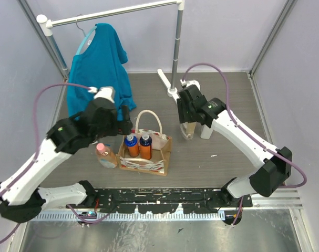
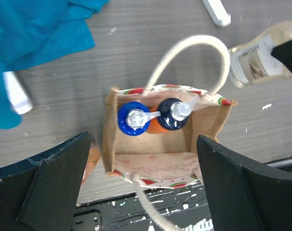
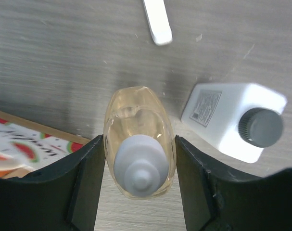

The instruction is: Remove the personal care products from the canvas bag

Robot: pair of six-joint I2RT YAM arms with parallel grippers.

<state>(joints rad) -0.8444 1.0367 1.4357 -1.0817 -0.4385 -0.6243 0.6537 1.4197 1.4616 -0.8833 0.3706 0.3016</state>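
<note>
The canvas bag (image 1: 148, 157) stands open at the table's middle with two blue and orange bottles with whitish caps (image 1: 131, 145) (image 1: 145, 145) upright inside. A pale bottle with a pink cap (image 1: 105, 155) stands just left of the bag. My left gripper (image 1: 122, 125) hangs above the bag, open and empty. Its wrist view looks down into the bag (image 2: 155, 166) at both whitish caps (image 2: 133, 119) (image 2: 174, 114). My right gripper (image 1: 191, 118) is shut on a pale amber bottle (image 3: 138, 144) that it holds above the table right of the bag. A whitish bottle with a dark cap (image 3: 232, 120) stands beside it.
A teal shirt (image 1: 99, 63) hangs from a white clothes rack (image 1: 176, 47) at the back left. The rack's white feet (image 3: 157, 21) lie on the table behind the bottles. A black rail (image 1: 159, 197) runs along the near edge.
</note>
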